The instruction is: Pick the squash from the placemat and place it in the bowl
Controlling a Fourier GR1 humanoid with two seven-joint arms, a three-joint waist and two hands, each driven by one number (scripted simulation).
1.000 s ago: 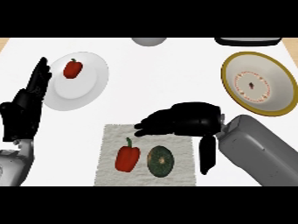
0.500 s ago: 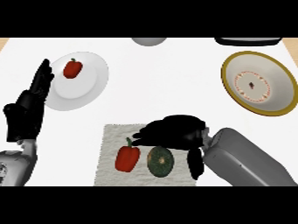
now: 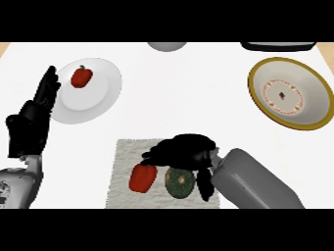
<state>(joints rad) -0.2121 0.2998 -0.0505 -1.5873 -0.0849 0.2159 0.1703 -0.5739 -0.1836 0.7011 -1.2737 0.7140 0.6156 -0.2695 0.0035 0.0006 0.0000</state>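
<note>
A dark green round squash [image 3: 178, 183] lies on the grey placemat [image 3: 126, 162], beside a red pepper [image 3: 143, 177] to its left. My right hand [image 3: 186, 153] hovers low over the mat just above both, fingers relaxed and pointing left, thumb hanging down at the squash's right side. It holds nothing. The bowl [image 3: 292, 93], white inside with a gold rim, sits far right at the back. My left hand [image 3: 34, 119] rests open at the left edge, fingers up.
A white plate [image 3: 101, 95] at the back left carries a small red pepper [image 3: 81, 76]. A grey round object [image 3: 167, 46] and a dark container [image 3: 278, 45] sit along the far edge.
My right hand has pulled back toward me and lowered over the placemat, now right above the squash and pepper. The left hand has stayed put.
</note>
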